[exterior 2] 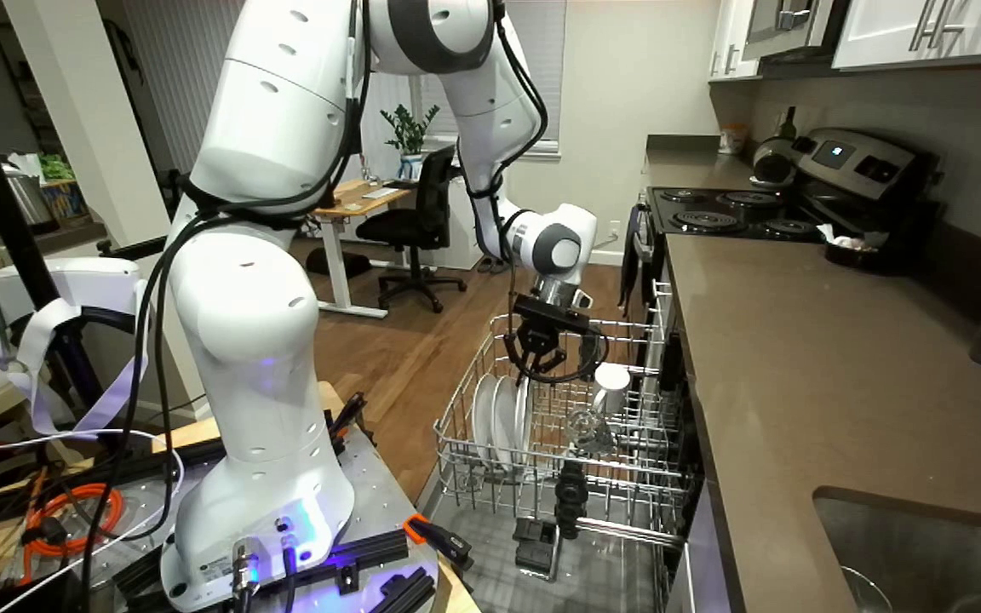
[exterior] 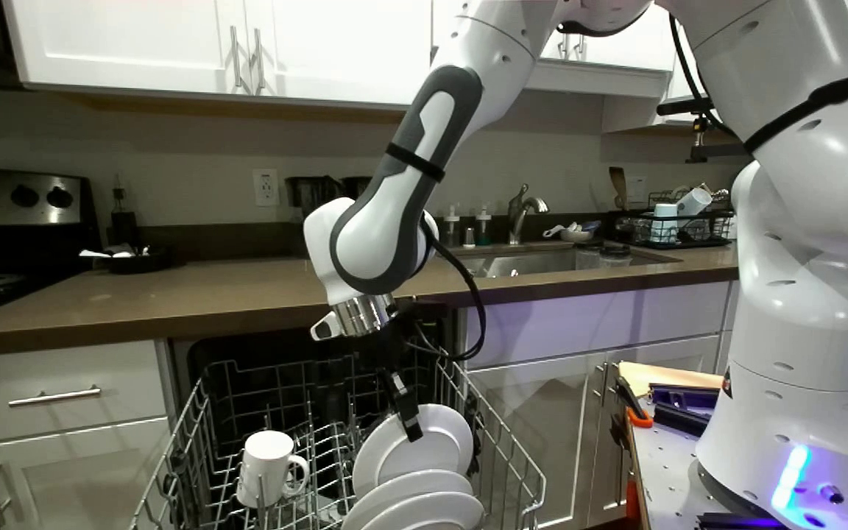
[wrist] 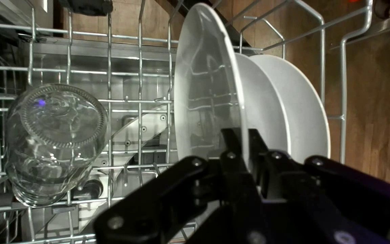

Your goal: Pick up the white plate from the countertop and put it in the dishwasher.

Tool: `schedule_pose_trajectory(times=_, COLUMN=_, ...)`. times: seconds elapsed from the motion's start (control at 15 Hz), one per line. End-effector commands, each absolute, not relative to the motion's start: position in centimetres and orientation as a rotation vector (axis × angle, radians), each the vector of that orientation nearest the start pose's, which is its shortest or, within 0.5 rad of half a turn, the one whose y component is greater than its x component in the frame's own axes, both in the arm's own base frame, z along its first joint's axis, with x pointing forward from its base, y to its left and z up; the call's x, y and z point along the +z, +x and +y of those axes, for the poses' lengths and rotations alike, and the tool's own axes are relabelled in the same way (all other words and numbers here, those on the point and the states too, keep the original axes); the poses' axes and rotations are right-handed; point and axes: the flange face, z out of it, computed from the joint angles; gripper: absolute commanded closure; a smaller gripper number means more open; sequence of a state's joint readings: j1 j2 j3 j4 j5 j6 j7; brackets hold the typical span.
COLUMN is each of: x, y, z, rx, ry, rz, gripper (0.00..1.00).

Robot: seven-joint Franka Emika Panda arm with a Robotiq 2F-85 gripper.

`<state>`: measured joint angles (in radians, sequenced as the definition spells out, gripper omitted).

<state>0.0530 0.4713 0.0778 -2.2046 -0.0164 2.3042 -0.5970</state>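
Your gripper (wrist: 243, 140) clamps white plate (wrist: 203, 84) by rim, jaws nearly together; plate round, glossy, on edge in dishwasher (exterior 2: 605, 570).

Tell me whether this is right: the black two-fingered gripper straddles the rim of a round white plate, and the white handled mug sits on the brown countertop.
Wrong on one point: the white handled mug sits in the grey wire dishwasher rack, not on the countertop, as both exterior views show. The gripper does straddle the rim of the plate.
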Motion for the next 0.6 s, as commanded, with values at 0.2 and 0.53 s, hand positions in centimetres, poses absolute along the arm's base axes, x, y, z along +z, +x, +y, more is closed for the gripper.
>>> schedule_pose_trajectory(times=0.2, x=13.8, y=50.1, z=7.4, rx=0.512, ry=-2.84, rz=-1.095, gripper=0.93)
schedule_pose_trajectory(times=0.53, x=14.4, y=49.8, z=8.6, rx=0.521, ry=-2.87, rz=-1.055, gripper=0.93)
